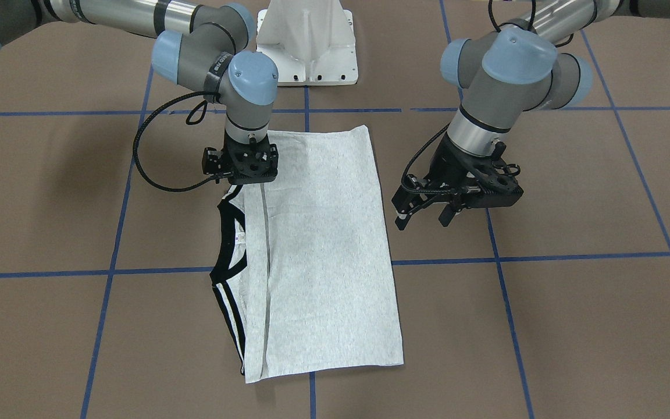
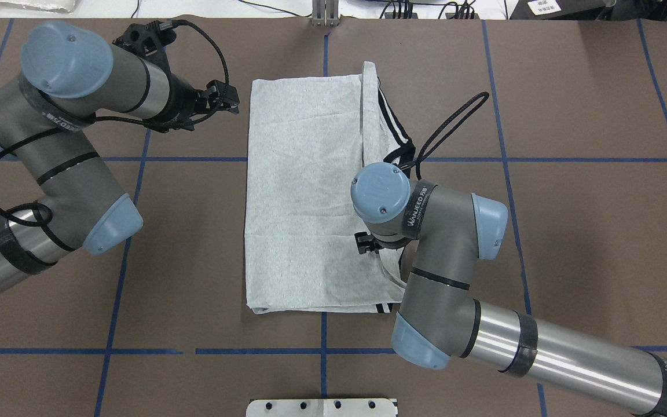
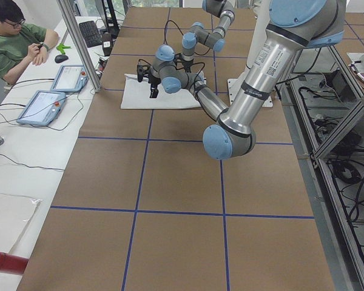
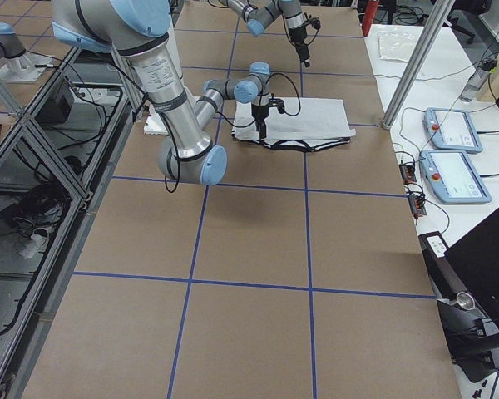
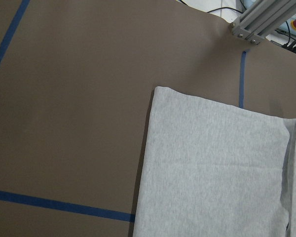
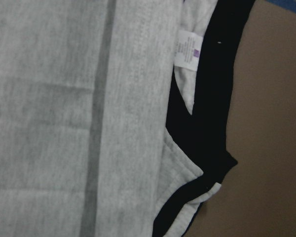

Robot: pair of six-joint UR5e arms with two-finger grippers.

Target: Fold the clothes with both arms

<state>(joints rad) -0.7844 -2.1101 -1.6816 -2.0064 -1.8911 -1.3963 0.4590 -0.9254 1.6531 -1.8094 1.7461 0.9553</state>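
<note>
**A:** ok so where's the T-shirt (image 1: 323,250) sitting relative to the two grippers?

**B:** It's flat on the brown table (image 1: 573,326), folded into one long grey rectangle. The left gripper (image 1: 425,218) is off to one side of it, with the shirt's long plain edge just past its fingertips but not touching. In the left wrist view you only get a corner of the cloth and bare table.

**A:** and is that one holding anything?

**B:** Nope. Its fingers (image 1: 402,216) are spread well apart with nothing between them, and it's tilted and hanging above the table.

**A:** what about the right gripper (image 1: 243,177)?

**B:** That one points straight down at the shirt on the collar side. The black collar trim (image 1: 227,244) runs out from right below it, and the double black stripes (image 1: 230,314) are further along the same edge. Its wrist camera is really close to the fabric: grey cloth, a fold line, black trim and a small white label (image 6: 187,49).

**A:** pinching the cloth or not?

**B:** Honestly can't tell. The gripper body and wrist hide the fingertips in every view, so there's no way to say how far apart they are or whether they've got fabric.
</note>
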